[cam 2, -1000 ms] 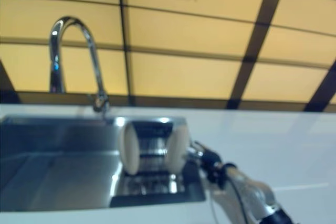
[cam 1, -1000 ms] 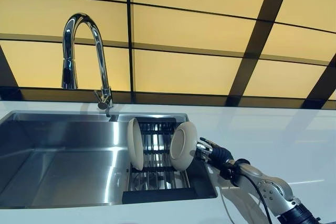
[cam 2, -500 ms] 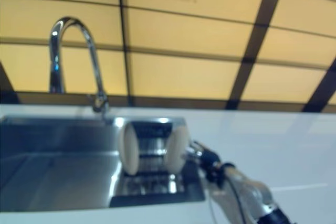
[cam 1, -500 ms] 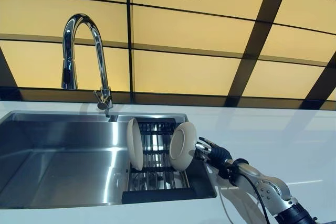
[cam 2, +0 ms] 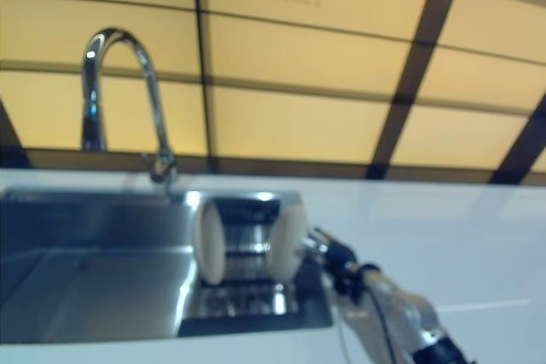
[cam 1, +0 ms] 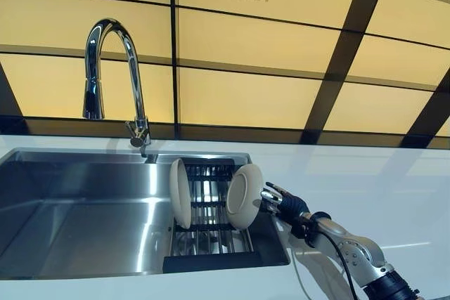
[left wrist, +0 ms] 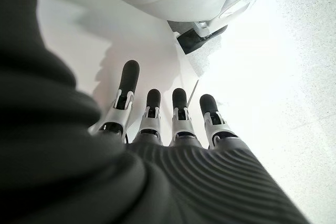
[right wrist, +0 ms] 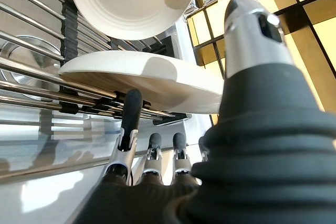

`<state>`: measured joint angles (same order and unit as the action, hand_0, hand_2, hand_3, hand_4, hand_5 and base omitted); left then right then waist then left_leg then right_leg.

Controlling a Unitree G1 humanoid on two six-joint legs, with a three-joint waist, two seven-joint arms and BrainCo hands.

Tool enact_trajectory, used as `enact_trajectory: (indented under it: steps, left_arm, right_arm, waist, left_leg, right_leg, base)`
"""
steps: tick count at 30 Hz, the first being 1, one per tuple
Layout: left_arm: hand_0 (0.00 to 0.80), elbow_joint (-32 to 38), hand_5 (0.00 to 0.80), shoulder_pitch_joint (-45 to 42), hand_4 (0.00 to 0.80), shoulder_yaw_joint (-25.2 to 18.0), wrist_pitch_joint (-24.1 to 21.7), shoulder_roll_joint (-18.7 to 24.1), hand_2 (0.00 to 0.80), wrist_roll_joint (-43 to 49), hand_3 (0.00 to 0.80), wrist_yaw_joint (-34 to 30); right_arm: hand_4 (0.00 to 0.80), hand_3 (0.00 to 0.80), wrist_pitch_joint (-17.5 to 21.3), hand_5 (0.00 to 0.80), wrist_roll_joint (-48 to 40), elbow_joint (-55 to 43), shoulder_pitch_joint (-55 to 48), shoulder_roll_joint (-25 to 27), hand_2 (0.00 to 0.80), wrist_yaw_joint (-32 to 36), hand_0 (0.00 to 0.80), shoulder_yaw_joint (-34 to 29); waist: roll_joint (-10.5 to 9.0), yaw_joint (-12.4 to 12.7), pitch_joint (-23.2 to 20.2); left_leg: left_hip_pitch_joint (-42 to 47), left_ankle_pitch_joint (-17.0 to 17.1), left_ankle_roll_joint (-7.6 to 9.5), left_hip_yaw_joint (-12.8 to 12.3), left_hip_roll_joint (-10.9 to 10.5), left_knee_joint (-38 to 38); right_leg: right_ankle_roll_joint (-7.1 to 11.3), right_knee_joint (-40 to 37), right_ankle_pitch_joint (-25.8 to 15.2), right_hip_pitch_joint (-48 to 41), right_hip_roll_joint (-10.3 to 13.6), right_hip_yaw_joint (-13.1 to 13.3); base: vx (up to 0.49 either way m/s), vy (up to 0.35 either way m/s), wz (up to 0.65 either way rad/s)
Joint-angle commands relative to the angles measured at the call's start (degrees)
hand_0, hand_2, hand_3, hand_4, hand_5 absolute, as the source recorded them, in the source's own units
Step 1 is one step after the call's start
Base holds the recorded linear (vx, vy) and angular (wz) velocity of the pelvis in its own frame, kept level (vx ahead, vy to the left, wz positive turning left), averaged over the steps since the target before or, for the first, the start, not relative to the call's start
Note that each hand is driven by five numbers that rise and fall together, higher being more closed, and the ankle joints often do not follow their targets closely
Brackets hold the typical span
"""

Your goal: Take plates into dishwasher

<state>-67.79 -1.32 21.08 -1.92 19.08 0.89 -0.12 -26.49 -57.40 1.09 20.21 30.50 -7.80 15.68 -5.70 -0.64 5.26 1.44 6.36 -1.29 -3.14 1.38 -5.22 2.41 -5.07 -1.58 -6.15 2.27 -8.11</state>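
2 cream plates stand on edge in the dish rack (cam 1: 208, 233), a frame of steel rods set into the right end of the sink (cam 1: 77, 216). The right plate (cam 1: 243, 195) leans at the rack's right side, its underside turned toward the left plate (cam 1: 180, 192), which stands near the rack's left side; the 2 are apart, with bare rods between them. The right hand (cam 1: 285, 205) is just right of the rack, behind the right plate. In the right wrist view its fingers (right wrist: 129, 113) reach out nearly straight and spread, their dark tips at the plate's rim; whether they touch it I cannot tell, and nothing is clasped. The faucet (cam 1: 112, 79) rises behind the sink, left of the rack. White counter (cam 1: 365, 180) runs right of the rack. The left hand (left wrist: 173, 129) shows only in its own wrist view, fingers straight and holding nothing, over a pale floor.
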Motion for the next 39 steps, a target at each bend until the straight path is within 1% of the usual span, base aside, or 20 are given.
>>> enact_trajectory:
  steps: [1,13,20,39]
  left_arm:
    - [0.0,-1.27,0.0,5.63,0.0,1.61,-1.18,-0.64,0.0,0.03,0.0,-0.24]
    - [0.0,-1.16,0.0,5.62,0.0,1.8,-1.08,-0.88,0.0,0.29,0.0,-0.35]
    - [0.0,-0.9,0.0,5.69,0.0,1.9,-0.84,-0.9,0.0,0.56,0.0,-0.38]
    - [0.0,-0.58,0.0,5.71,0.0,2.16,-0.52,-1.34,0.0,1.05,0.0,-0.39]
  right_arm:
    - [0.0,0.0,0.44,0.0,0.99,2.89,1.74,-1.62,0.0,1.02,0.0,2.0]
    - [0.0,0.0,1.03,0.0,2.97,5.39,1.01,-2.36,0.0,4.54,0.0,2.37]
    - [0.0,0.0,2.0,0.0,4.58,6.62,0.51,-3.05,0.0,6.59,0.0,2.85]
    - [0.0,0.0,4.58,0.0,7.21,9.78,-1.14,-4.77,0.0,9.6,0.0,3.1]
  waist:
    - [-0.51,1.28,1.13]
    - [-0.33,1.36,1.04]
    - [-0.35,1.5,1.05]
    - [0.0,1.61,1.15]
  left_leg:
    - [3.95,-7.25,2.3,-1.91,-3.4,0.22]
    - [3.93,-7.26,2.38,-1.99,-3.48,0.22]
    - [3.83,-7.22,2.4,-1.88,-3.54,0.22]
    - [3.87,-7.24,2.56,-1.72,-3.65,0.22]
  right_leg:
    - [2.57,2.49,-0.14,1.68,-0.62,0.13]
    - [2.6,2.46,-0.08,1.66,-0.47,-0.09]
    - [2.63,2.37,-0.1,1.66,-0.47,-0.16]
    - [2.64,2.56,0.1,1.62,-0.33,-0.43]
  base:
    - [0.0,0.0,0.0]
    - [0.0,0.0,0.0]
    - [0.0,0.0,0.0]
    - [0.0,0.0,0.0]
